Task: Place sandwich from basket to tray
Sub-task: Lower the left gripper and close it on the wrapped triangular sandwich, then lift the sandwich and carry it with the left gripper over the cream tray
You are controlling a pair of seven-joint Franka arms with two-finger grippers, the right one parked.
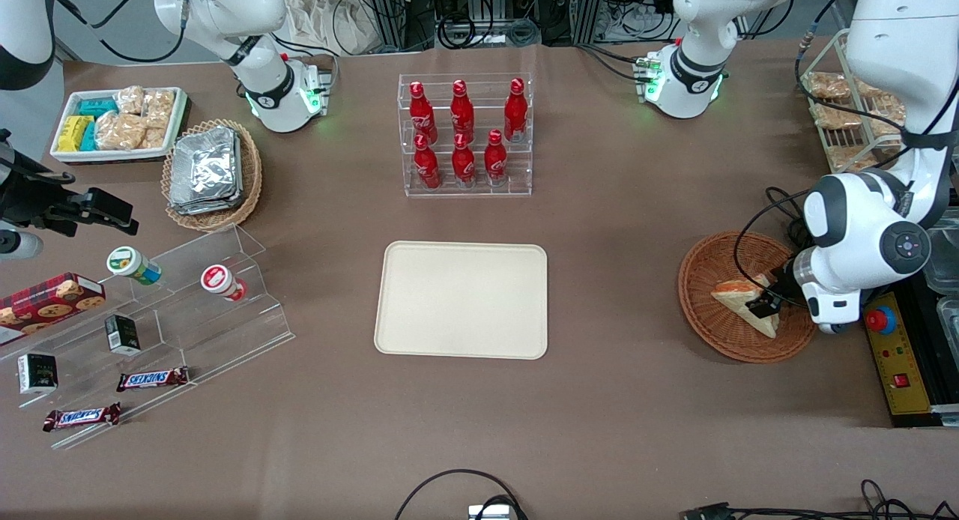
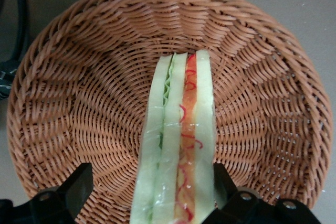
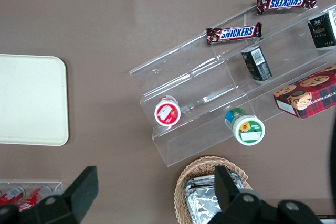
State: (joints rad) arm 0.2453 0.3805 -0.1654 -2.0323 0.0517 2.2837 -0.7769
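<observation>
hovering low in the reddish-brown wicker basket, our gripper stands with fingers apart astride the sandwich, which lies between them; the cream tray sits well apart from it
</observation>
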